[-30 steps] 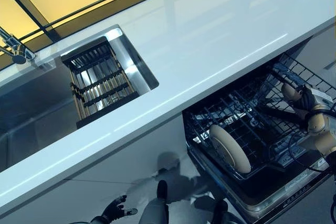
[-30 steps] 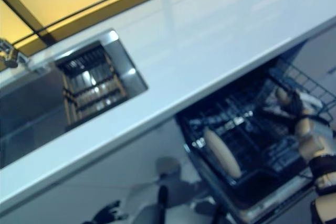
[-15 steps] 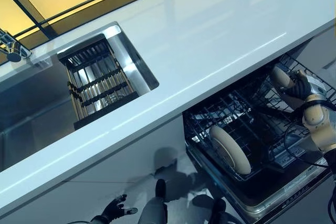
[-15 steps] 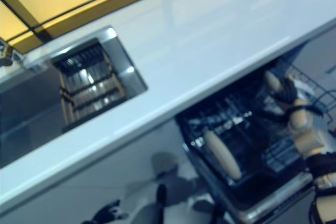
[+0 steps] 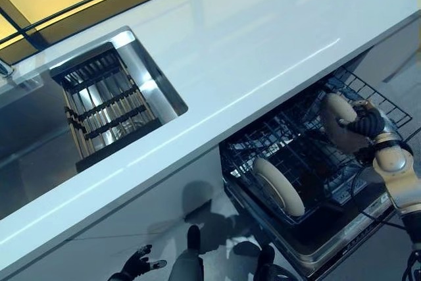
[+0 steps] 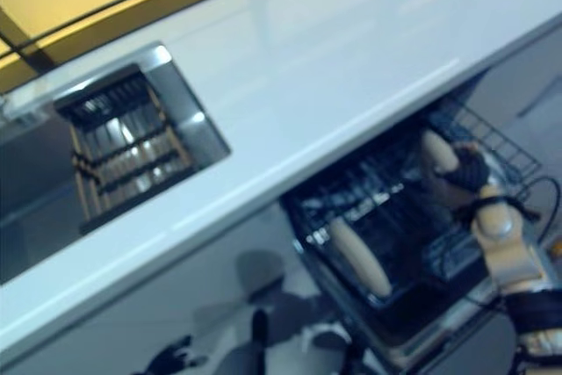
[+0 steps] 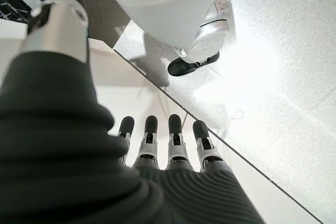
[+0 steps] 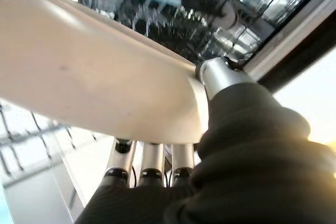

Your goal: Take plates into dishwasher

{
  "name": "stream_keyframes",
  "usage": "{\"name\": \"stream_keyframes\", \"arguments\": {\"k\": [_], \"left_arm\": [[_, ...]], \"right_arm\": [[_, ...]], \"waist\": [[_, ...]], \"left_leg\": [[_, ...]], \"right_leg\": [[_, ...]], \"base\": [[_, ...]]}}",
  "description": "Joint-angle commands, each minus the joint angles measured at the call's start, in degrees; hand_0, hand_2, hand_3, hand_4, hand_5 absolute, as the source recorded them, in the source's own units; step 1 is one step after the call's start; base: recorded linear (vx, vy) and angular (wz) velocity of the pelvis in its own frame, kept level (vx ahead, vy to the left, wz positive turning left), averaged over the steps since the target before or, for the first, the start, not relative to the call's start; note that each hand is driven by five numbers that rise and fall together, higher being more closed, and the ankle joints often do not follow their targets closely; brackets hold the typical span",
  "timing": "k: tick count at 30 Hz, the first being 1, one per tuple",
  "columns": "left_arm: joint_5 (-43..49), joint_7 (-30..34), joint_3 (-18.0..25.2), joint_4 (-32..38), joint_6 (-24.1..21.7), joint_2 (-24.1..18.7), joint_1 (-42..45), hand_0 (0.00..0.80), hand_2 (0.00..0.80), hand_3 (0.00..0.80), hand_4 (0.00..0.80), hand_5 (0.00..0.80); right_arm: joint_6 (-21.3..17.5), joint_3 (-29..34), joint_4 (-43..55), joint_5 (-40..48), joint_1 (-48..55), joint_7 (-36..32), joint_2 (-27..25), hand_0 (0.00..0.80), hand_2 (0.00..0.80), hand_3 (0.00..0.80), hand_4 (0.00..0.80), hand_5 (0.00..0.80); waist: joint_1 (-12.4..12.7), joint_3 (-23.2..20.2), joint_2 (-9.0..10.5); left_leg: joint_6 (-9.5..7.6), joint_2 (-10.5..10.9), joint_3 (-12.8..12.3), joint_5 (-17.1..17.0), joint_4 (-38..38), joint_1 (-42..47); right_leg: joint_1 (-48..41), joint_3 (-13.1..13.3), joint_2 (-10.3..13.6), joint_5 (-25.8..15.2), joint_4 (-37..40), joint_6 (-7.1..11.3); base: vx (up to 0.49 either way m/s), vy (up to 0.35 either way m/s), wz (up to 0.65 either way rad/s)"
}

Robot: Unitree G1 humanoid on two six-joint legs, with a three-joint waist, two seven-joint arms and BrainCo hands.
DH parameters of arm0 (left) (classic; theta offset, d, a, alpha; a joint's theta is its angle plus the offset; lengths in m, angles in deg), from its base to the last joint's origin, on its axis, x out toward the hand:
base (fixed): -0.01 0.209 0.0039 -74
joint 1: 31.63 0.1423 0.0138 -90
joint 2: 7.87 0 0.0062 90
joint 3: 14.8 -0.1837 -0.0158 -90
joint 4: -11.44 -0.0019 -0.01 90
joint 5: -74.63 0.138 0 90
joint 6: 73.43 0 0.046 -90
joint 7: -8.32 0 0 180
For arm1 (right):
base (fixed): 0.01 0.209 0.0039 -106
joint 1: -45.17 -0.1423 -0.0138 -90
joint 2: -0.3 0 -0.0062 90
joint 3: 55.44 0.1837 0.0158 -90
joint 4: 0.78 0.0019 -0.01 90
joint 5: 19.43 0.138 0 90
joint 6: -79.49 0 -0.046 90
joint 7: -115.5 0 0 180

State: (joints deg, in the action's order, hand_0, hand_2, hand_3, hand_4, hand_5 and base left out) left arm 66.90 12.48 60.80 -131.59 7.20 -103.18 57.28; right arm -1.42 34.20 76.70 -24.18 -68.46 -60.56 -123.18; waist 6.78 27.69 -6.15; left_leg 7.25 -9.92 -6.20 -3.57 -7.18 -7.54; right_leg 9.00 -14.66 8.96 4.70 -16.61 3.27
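Two cream plates on view. Held plate [image 5: 337, 122]: pinched at its rim by the right hand [image 5: 366, 123], thumb on one face and fingers [image 8: 149, 163] behind the other, as the right wrist view shows; it is carried on edge above the right-hand part of the dishwasher rack [image 5: 289, 137], just in front of the white countertop's [image 5: 217, 51] lip. Whether its lower edge touches the wires cannot be told. Racked plate [image 5: 279, 185]: one, standing on edge, tilted, among the tines at the near left of the same rack, well apart from the held plate. Rack: one, dark wire, pulled out over the open dishwasher door [image 5: 329, 241]. Left hand [image 5: 137, 266]: one, hanging low beside the cabinet front below the counter, fingers [image 7: 173, 135] straight and relaxed, holding nothing. Sink [image 5: 141, 74]: one, steel, set into the countertop to the left; one slatted drying rack [image 5: 105, 106] inside it, with no plates visible in it.
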Motion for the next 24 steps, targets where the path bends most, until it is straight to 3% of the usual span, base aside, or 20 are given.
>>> {"name": "stream_keyframes", "arguments": {"k": [1, 11, 24], "left_arm": [[-0.9, -1.2, 1.2, -1.1, -1.1, -0.7, 3.3, 0.0, 0.0, 0.0, 0.0, 0.0], [-0.5, -0.9, -0.3, -1.9, -1.5, -0.9, 1.7, 0.0, 0.0, 0.0, 0.0, 0.0], [-0.3, 0.1, -2.0, -1.6, -0.3, -1.8, 0.0, 0.0, 0.0, 0.0, 0.0, 0.0]], "right_arm": [[-2.0, 3.4, 6.2, 1.1, 0.7, -0.8, 0.3, 0.8, 0.8, 0.8, 0.8, 0.8], [-3.8, -2.1, 1.4, -1.3, -1.0, -3.6, 3.0, 0.8, 0.8, 0.8, 0.8, 0.8], [-3.9, -6.8, -4.8, -5.9, -8.7, -2.3, 0.7, 0.8, 0.8, 0.8, 0.8, 0.8]], "waist": [[-0.9, -2.8, 2.53], [0.0, -2.4, 2.2], [1.5, -2.5, 1.7]], "left_leg": [[-0.33, -0.6, 0.9, -7.9, 2.8, -6.4], [-0.25, -0.2, 2.1, -7.7, 1.6, -7.6], [-0.35, 1.0, 3.0, -7.7, 1.2, -8.8]], "right_leg": [[-6.0, -2.1, 1.9, 0.7, 0.3, 0.63], [-6.0, -2.0, 1.7, 0.9, 0.4, 0.18], [-6.7, -2.5, 2.3, 0.8, 1.2, 0.47]], "base": [[-0.002, -0.011, -0.06], [0.0, 0.0, 0.0], [0.0, 0.0, 0.0]]}}
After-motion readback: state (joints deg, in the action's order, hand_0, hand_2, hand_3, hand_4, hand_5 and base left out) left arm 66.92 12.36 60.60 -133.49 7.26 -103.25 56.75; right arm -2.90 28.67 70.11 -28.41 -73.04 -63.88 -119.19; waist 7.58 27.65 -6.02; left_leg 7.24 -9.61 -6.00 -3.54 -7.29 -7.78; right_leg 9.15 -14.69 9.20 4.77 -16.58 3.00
